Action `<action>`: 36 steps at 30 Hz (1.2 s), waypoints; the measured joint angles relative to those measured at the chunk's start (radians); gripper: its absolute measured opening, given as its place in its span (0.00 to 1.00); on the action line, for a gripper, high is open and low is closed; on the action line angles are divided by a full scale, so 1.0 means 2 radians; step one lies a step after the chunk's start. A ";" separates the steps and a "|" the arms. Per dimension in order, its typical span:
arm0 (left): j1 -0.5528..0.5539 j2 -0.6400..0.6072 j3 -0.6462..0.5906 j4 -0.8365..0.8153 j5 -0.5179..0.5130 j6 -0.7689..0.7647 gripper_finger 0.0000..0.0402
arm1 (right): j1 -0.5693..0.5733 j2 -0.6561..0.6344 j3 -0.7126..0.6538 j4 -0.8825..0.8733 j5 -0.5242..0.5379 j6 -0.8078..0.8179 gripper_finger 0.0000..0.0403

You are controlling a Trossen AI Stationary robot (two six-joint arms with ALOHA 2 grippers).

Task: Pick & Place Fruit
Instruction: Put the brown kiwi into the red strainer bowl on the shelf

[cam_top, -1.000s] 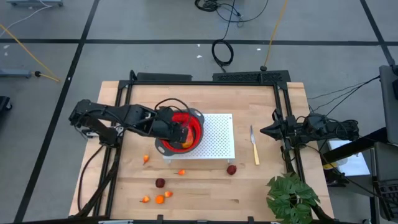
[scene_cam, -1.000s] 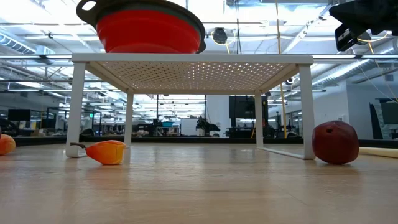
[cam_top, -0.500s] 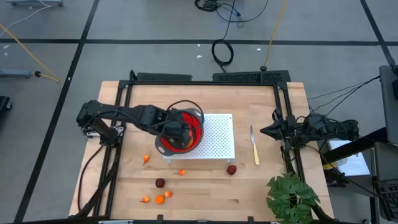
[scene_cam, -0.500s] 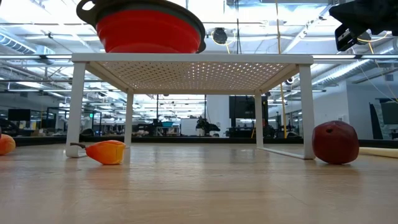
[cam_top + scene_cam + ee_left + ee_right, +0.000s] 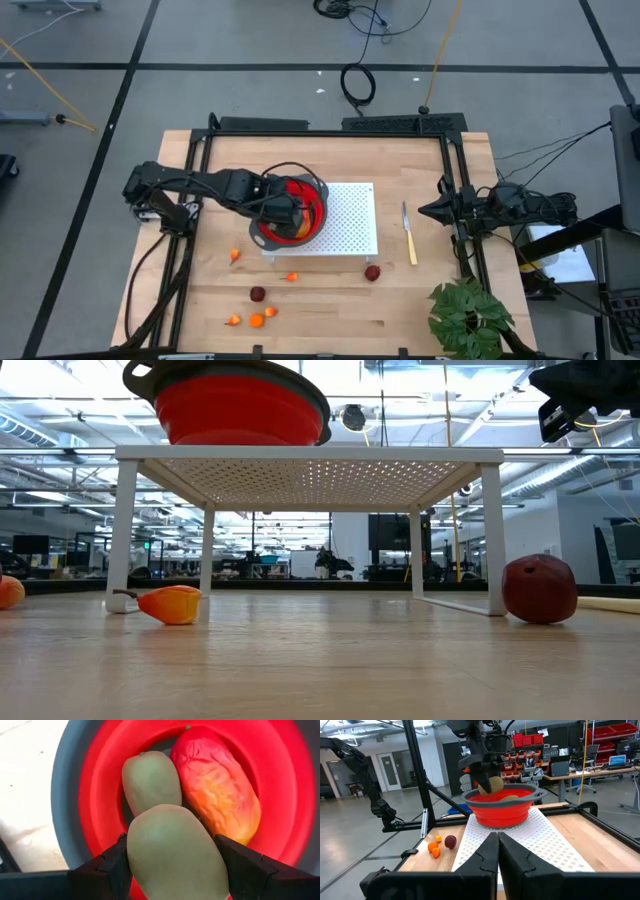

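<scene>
My left gripper (image 5: 284,211) hangs over the red bowl (image 5: 310,205) on the white perforated rack (image 5: 345,220), shut on an olive-brown oval (image 5: 175,852). In the bowl lie a second olive oval (image 5: 150,780) and the red-orange mango (image 5: 217,787). On the table rest two dark red balls (image 5: 372,272) (image 5: 258,294) and several orange bits (image 5: 256,321). My right gripper (image 5: 497,845) is shut and waits at the table's right edge. My left gripper pinches the olive-brown oval between its two fingers (image 5: 117,865), one on each long side (image 5: 137,855), about its middle. The fingers come from above, pointing down. The oval is lifted, at the level of the bowl's rim (image 5: 494,785), above the fruit in the bowl.
A yellow-handled knife (image 5: 408,232) lies on the table right of the rack. A green leafy plant (image 5: 468,318) stands at the near right corner. Bare wood shows between the rack's near edge and the scattered bits.
My left arm sank a little over the bowl; the oval stays between its fingers.
</scene>
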 joint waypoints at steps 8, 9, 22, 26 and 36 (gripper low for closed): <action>0.000 0.000 0.000 0.002 0.000 -0.010 0.61 | 0.000 0.000 0.000 0.000 0.000 0.000 0.00; 0.000 0.000 0.000 0.004 0.000 -0.011 0.61 | 0.000 0.000 0.000 0.000 0.000 0.000 0.00; 0.002 0.021 -0.001 0.011 0.002 -0.021 0.61 | 0.000 0.000 0.000 0.001 0.000 0.000 0.00; 0.002 0.023 -0.001 0.013 0.002 -0.014 0.61 | 0.000 0.000 0.000 0.000 -0.001 0.000 0.00; 0.002 0.023 -0.001 0.015 -0.002 -0.004 0.61 | 0.000 0.000 0.000 0.000 -0.001 0.000 0.00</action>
